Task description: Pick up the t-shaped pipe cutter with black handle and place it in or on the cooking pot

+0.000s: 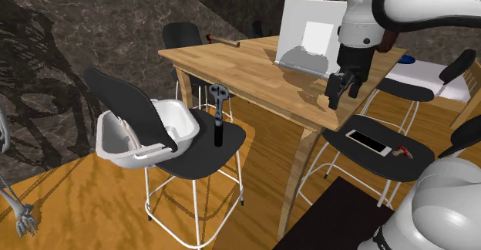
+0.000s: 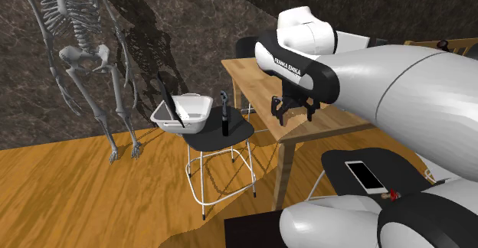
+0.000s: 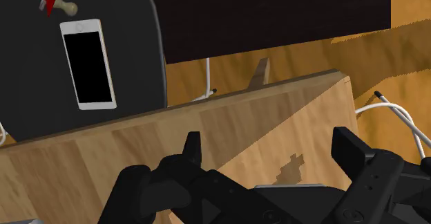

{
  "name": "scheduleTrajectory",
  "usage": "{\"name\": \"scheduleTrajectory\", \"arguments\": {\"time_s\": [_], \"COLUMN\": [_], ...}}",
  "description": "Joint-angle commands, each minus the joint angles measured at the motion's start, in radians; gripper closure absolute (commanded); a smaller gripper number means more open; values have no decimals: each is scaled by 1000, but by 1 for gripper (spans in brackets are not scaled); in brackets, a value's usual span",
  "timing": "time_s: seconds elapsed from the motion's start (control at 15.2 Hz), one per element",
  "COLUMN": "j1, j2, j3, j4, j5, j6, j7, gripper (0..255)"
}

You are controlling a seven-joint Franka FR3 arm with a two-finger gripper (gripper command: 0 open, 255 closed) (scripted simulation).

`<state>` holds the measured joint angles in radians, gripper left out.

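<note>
Gripper [image 1: 339,96]: fingers apart, empty, above table [image 1: 247,65] corner.
Pipe cutter [image 1: 220,116]: upright on chair [image 1: 206,154], lower, toward shoulder view's left.

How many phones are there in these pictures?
1. The phone lies on a black chair seat beside the wooden table, near a small red tool. Others may be hidden behind the arm.

White capitals reading "FRANKA EMIKA" run along the dark band [image 2: 289,67] of the arm [image 2: 398,93] (second exterior view).
</note>
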<state>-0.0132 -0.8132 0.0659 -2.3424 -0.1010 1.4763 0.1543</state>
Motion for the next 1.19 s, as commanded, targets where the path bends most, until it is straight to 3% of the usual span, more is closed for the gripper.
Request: {"name": "scheduleTrajectory", "arguments": {"time_s": [0.0,0.53,1.12], "j1": [0,69,145], "j2": [0,30,174], "j3": [0,17,46], "j4": [0,-144,-210], "j5": [0,49,77], "j6": [0,447,964], "j7": [0,-14,-38], "gripper": [0,0,0]}}
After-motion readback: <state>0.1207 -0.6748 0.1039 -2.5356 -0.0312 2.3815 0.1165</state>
